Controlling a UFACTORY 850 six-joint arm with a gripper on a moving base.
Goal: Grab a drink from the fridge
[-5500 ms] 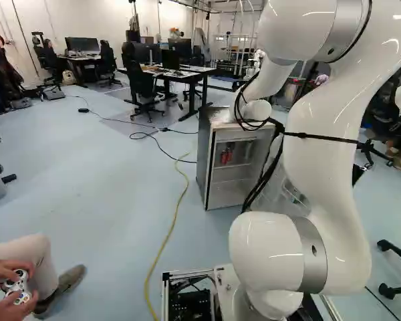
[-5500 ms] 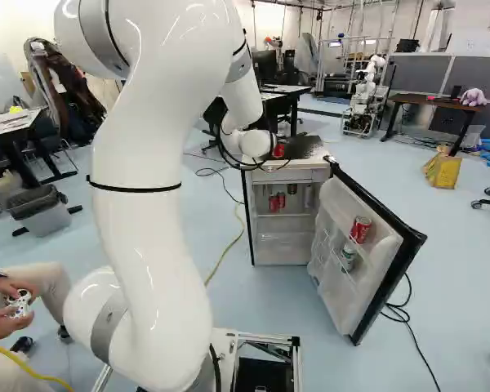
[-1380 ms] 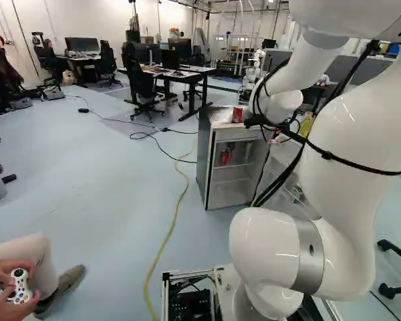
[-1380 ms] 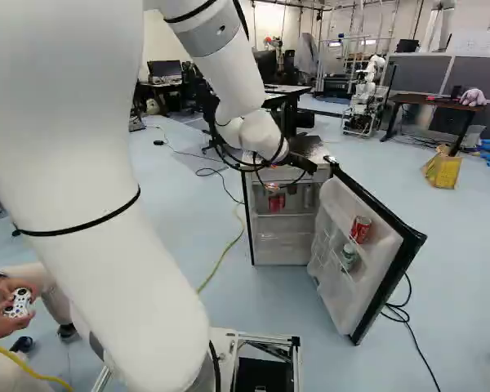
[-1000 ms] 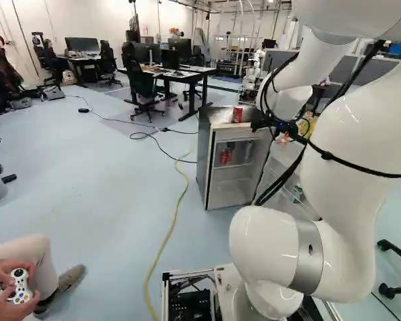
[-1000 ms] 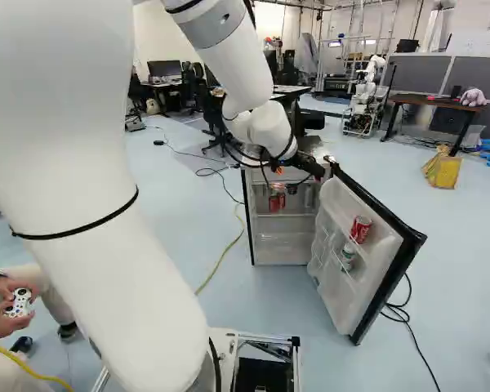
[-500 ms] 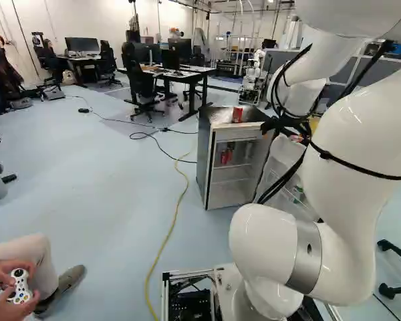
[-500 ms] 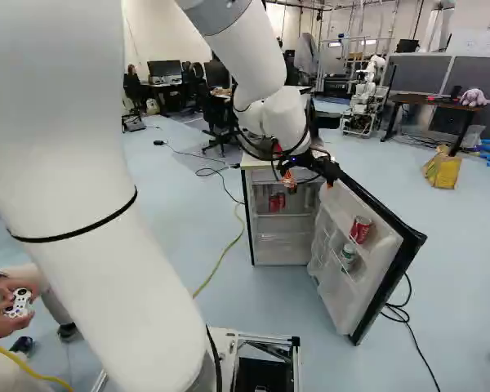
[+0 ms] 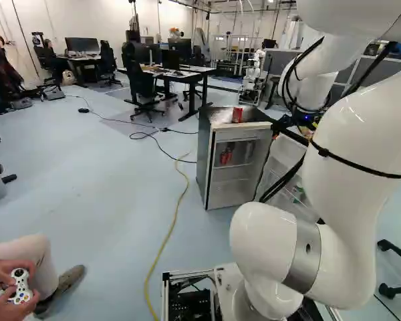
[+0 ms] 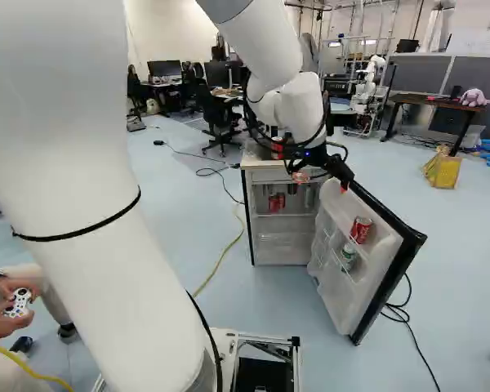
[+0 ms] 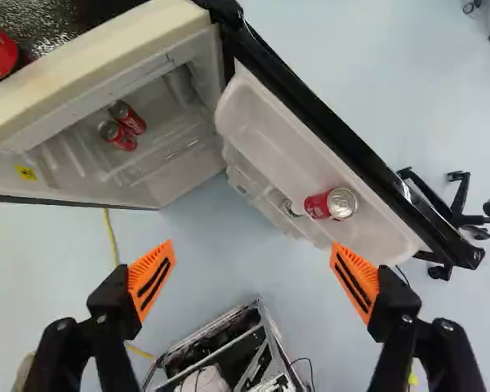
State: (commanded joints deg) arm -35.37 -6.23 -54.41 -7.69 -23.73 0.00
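Observation:
My gripper point(image 10: 322, 181) hangs by the top of the open fridge door in the right base view. In the wrist view the gripper point(image 11: 253, 261) is wide open, nothing between its orange pads. The fridge point(image 9: 208, 157) stands with its door point(image 11: 278, 135) swung out. On the upper door shelf, ahead of the gripper, is a red can point(image 11: 331, 204); a greenish can point(image 10: 348, 255) sits lower. Two red cans point(image 11: 117, 135) stand inside the cabinet. Another red can point(image 9: 237, 115) is on top of the fridge.
Desks point(image 9: 180, 75) and office chairs stand behind the fridge. Another robot point(image 10: 364, 94) is in the background. A yellow cable point(image 9: 162, 244) crosses the floor. A seated person holds a controller point(image 9: 20, 286) at the left.
My arm has swung away from over the fridge's top towards the open door, uncovering more of the top and its red can. Base, fridge, door and cans have stayed put.

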